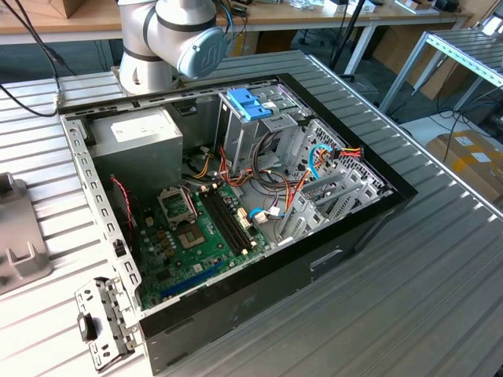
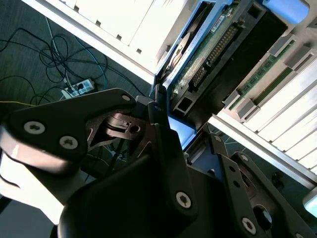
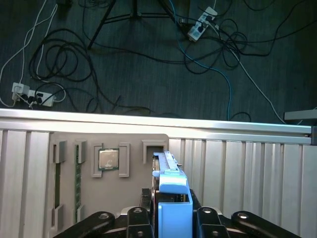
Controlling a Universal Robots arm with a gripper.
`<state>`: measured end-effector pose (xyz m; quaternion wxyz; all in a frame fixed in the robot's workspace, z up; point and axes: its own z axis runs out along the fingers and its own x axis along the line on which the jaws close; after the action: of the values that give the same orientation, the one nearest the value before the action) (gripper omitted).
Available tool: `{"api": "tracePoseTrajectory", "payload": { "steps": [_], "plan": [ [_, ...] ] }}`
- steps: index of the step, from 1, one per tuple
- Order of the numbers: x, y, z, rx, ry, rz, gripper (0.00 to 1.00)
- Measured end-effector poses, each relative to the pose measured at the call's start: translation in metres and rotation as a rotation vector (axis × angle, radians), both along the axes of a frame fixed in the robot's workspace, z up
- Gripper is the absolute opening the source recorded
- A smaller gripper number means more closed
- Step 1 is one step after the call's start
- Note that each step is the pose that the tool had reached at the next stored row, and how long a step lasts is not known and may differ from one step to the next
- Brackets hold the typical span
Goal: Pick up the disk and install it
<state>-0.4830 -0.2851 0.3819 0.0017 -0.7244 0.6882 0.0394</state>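
So there's one claw (image 3: 171, 220), clamped on the one dark hard drive in its bright blue plastic carrier (image 3: 171, 183), at the edge of one grey tray (image 3: 133, 188) holding one square chip (image 3: 108, 159). Ribbed aluminium counter (image 3: 247, 178), dark floor (image 3: 148, 74), tangled cables (image 3: 64, 59), two white power strips (image 3: 37, 97).

At twelve o'clock in the exterior view the robot arm (image 1: 177, 35) is cut off by the edge; at nine o'clock, a grey tray (image 1: 20, 236) too. In the second wrist view the claw (image 2: 185, 124) hides the near end of the disk (image 2: 179, 131).
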Motion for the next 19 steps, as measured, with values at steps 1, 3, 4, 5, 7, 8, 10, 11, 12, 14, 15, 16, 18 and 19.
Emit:
{"api": "tracePoseTrajectory", "payload": {
  "steps": [1, 3, 4, 5, 7, 8, 10, 11, 12, 14, 15, 16, 18, 19],
  "plan": [
    [0.0000, 0.0000, 0.0006, 0.0000, 0.0000, 0.000, 0.37],
    [0.0000, 0.0000, 0.0018, 0.0000, 0.0000, 0.000, 0.37],
    [0.0000, 0.0000, 0.0023, 0.0000, 0.0000, 0.000, 0.37],
    [0.0000, 0.0000, 0.0030, 0.0000, -0.0001, 0.000, 0.37],
    [0.0000, 0.0000, 0.0042, 0.0000, 0.0000, 0.000, 0.37],
    [0.0000, 0.0000, 0.0049, 0.0000, 0.0001, 0.000, 0.37],
    [0.0000, 0.0000, 0.0070, 0.0000, 0.0000, 0.000, 0.37],
    [0.0000, 0.0000, 0.0082, 0.0000, 0.0001, 0.000, 0.37],
    [0.0000, 0.0000, 0.0089, 0.0000, 0.0000, 0.000, 0.37],
    [0.0000, 0.0000, 0.0108, 0.0000, 0.0001, 0.000, 0.37],
    [0.0000, 0.0000, 0.0119, 0.0000, 0.0000, 0.000, 0.37],
    [0.0000, 0.0000, 0.0126, 0.0000, 0.0000, 0.000, 0.37],
    [0.0000, 0.0000, 0.0142, 0.0001, 0.0000, 0.000, 0.37],
    [0.0000, 0.0000, 0.0153, 0.0000, 0.0000, 0.000, 0.37]
  ]
}}
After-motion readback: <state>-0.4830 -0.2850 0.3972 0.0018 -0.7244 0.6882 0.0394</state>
